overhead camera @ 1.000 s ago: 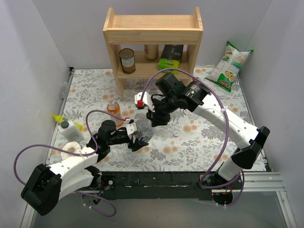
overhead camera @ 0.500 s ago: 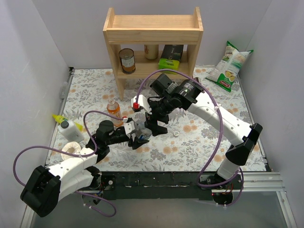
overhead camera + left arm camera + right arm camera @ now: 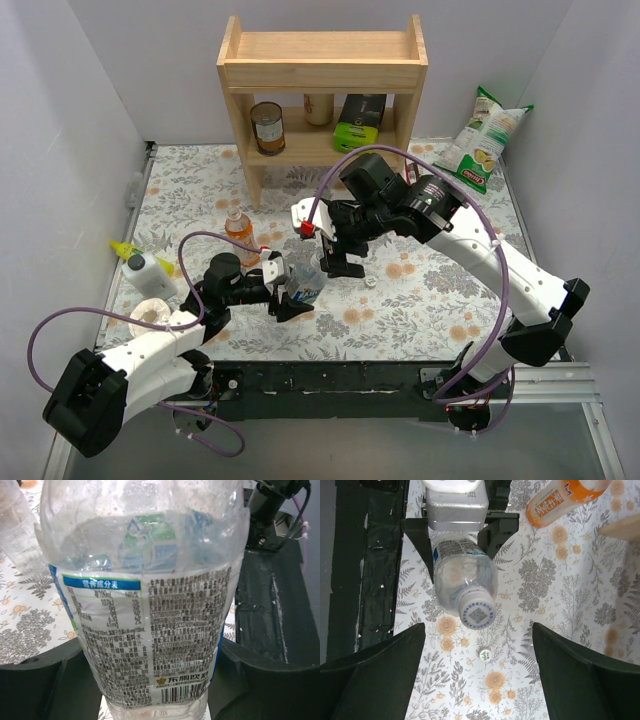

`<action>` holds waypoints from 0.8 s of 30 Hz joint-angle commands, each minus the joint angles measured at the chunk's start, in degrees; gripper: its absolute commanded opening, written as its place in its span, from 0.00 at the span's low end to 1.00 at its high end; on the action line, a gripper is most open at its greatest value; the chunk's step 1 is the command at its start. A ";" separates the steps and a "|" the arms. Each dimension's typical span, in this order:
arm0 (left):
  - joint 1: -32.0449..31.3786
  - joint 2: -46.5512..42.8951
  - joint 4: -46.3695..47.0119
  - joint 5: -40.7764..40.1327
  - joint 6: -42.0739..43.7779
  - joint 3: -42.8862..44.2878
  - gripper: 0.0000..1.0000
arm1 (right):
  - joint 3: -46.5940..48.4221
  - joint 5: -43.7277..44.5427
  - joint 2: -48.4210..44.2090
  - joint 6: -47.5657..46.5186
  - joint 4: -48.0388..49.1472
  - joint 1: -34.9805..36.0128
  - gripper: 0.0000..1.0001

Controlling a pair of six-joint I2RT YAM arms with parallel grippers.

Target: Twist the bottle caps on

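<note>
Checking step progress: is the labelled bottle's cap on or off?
On: a white cap sits on the neck of the labelled bottle in the right wrist view; how tight, cannot tell.

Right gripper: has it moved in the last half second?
Yes. Seen from above, the right gripper has slid rightward against the wooden shelf, drawing away from the labelled bottle in the left gripper.

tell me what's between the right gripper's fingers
In the right wrist view, the capped top of the labelled bottle, held by the left gripper, and a small white cap loose on the cloth.
</note>
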 commanded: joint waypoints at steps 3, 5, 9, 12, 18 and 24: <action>0.43 0.26 0.13 3.18 -1.59 2.32 0.00 | -0.47 -4.14 1.15 -3.69 4.13 0.50 0.94; 0.43 0.26 0.65 3.09 -2.38 2.24 0.00 | -0.29 -4.93 1.50 -5.00 3.26 1.20 0.94; 0.43 0.08 2.41 2.13 -5.80 1.71 0.00 | -0.73 -5.38 1.50 -6.24 1.85 2.08 0.93; 0.60 -0.27 3.90 1.69 -7.04 1.27 0.00 | -1.69 -5.55 1.15 -6.68 0.80 2.69 0.93; 0.78 -0.36 5.49 0.54 -8.45 0.65 0.00 | -3.37 -4.68 0.36 -6.51 0.27 3.40 0.93; 0.87 -0.45 6.54 -0.51 -9.85 0.48 0.00 | -4.69 -3.18 0.10 -5.98 0.71 3.66 0.93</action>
